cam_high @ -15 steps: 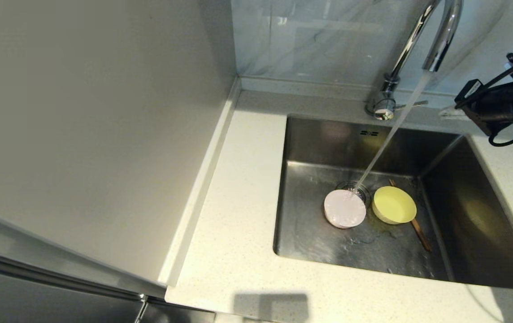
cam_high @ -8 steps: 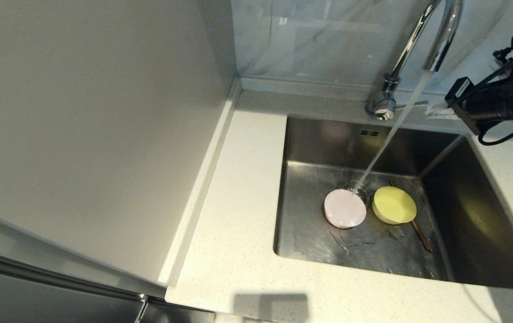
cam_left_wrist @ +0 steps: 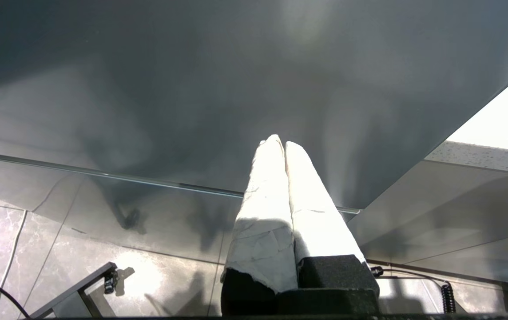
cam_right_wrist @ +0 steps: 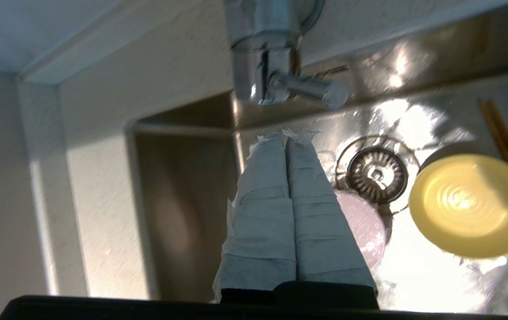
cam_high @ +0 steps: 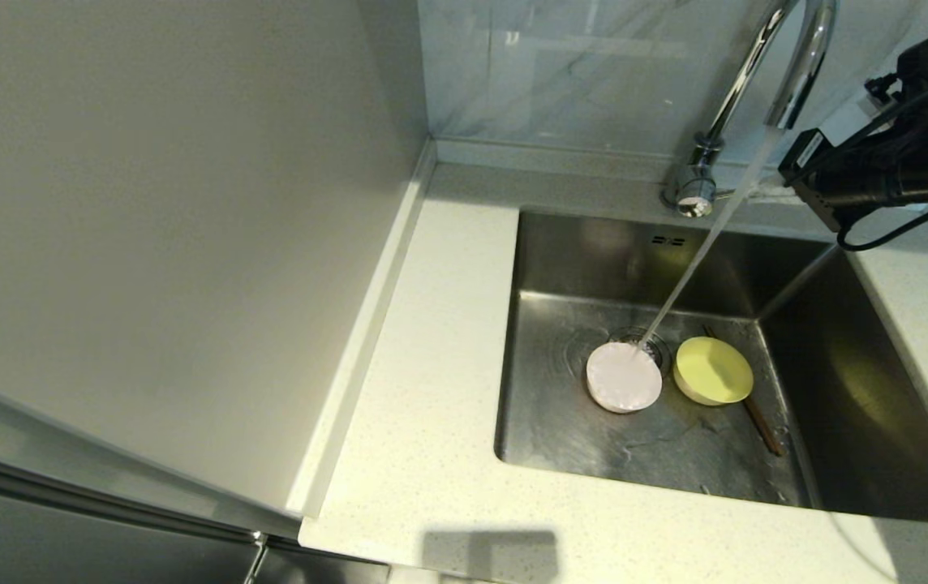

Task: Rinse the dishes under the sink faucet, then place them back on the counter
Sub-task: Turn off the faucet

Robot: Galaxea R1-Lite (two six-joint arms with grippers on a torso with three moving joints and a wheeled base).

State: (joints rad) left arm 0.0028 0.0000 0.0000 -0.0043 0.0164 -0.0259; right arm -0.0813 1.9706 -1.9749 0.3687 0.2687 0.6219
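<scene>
Water runs from the chrome sink faucet (cam_high: 788,73) into the pink bowl (cam_high: 625,388), which sits on the floor of the steel sink (cam_high: 586,251) beside the drain strainer (cam_high: 652,344). The yellow bowl (cam_high: 713,371) stands right of it, lying over the brown chopsticks (cam_high: 761,423). My right gripper (cam_high: 766,195) is shut and empty, level with the side lever (cam_high: 736,193) and just right of it. In the right wrist view the right gripper (cam_right_wrist: 286,135) is close beneath the lever (cam_right_wrist: 307,87), with the yellow bowl (cam_right_wrist: 471,204), pink bowl (cam_right_wrist: 367,229) and chopsticks (cam_right_wrist: 500,133) beyond. My left gripper (cam_left_wrist: 279,142) hangs shut below counter level.
The speckled counter (cam_high: 440,365) runs left of and in front of the sink, bounded by a grey side panel (cam_high: 188,243) on the left and the marble-look wall (cam_high: 577,73) behind. A dark cabinet front (cam_left_wrist: 192,89) faces the left gripper.
My right gripper has moved left, toward the faucet's side lever. Water keeps flowing into the pink bowl; the bowls and chopsticks stay put.
</scene>
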